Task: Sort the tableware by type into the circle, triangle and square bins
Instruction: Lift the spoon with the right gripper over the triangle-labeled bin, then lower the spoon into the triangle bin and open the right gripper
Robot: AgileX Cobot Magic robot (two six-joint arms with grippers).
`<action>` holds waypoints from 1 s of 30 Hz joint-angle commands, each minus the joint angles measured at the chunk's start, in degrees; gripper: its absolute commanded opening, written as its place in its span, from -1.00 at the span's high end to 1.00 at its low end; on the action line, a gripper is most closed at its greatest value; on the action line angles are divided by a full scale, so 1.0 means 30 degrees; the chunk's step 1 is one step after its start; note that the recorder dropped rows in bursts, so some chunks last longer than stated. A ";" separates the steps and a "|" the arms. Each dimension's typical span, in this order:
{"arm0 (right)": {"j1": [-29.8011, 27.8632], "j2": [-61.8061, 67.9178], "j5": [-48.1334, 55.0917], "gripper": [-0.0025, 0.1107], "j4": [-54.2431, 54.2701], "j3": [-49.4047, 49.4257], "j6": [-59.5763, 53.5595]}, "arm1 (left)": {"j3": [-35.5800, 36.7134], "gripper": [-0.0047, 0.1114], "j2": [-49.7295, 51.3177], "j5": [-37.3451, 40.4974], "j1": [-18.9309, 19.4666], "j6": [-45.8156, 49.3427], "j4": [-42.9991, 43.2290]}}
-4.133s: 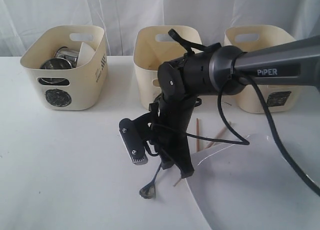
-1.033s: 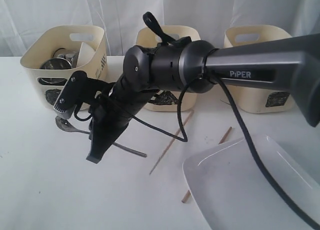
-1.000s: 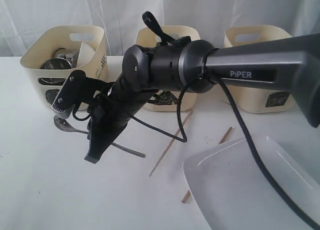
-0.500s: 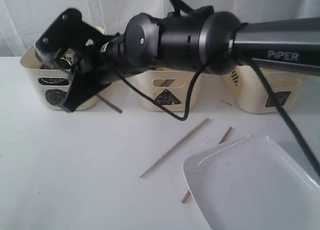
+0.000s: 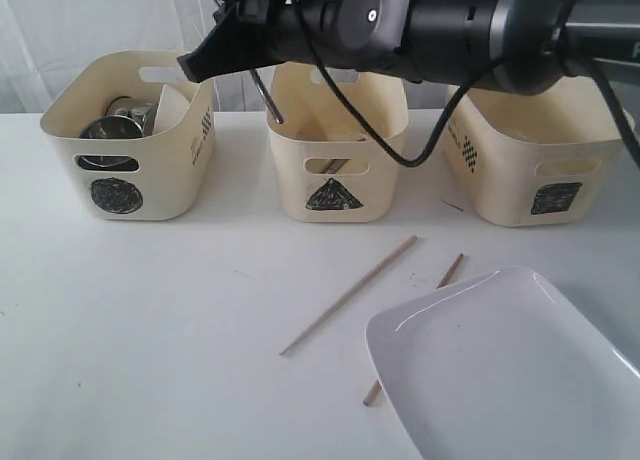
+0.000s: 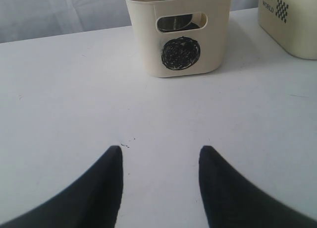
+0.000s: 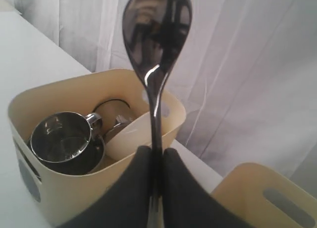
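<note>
Right wrist view: right gripper (image 7: 152,156) clamps spoon (image 7: 156,34); left gripper (image 6: 159,151) spread, empty. Circle bin (image 5: 165,170) holds steel mug (image 7: 67,141); chopsticks (image 5: 348,294), plate (image 5: 500,370) unsorted at triangle bin's (image 5: 375,170) 5 o'clock.

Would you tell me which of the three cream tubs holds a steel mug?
The tub marked with a circle; a steel mug shows inside. The triangle tub and square tub show none.

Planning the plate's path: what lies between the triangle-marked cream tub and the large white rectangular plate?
Exterior view: two wooden chopsticks lie on the white table; one free, the other partly under the large white rectangular plate.
</note>
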 commanded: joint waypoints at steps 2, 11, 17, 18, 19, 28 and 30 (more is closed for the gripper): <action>-0.0926 -0.0772 -0.0626 0.96 0.0044 0.1130 0.0203 | 0.0052 0.01 -0.0102 -0.0103 0.0046 -0.0108 -0.0145; -0.3425 -0.0119 -0.4082 0.96 0.0044 0.2446 0.0203 | 0.0052 0.01 -0.0102 -0.0103 0.0046 -0.0108 -0.0145; -0.3473 0.1832 -0.5264 0.96 0.0044 0.1647 -0.0025 | 0.0052 0.01 -0.0102 -0.0103 0.0046 -0.0108 -0.0145; -0.3473 0.2099 -0.5264 0.96 0.0044 0.1395 -0.0025 | 0.0052 0.01 -0.0102 -0.0103 0.0046 -0.0108 -0.0145; -0.3473 0.2347 -0.5264 0.96 0.0044 0.1112 -0.0025 | 0.0052 0.01 -0.0102 -0.0103 0.0046 -0.0108 -0.0145; -0.3654 0.4047 -0.5090 0.96 0.0044 -0.0446 0.0015 | 0.0052 0.01 -0.0102 -0.0103 0.0046 -0.0108 -0.0145; -0.3704 0.4212 -0.5002 0.96 0.0044 -0.0486 0.0015 | 0.0052 0.01 -0.0102 -0.0103 0.0046 -0.0108 -0.0145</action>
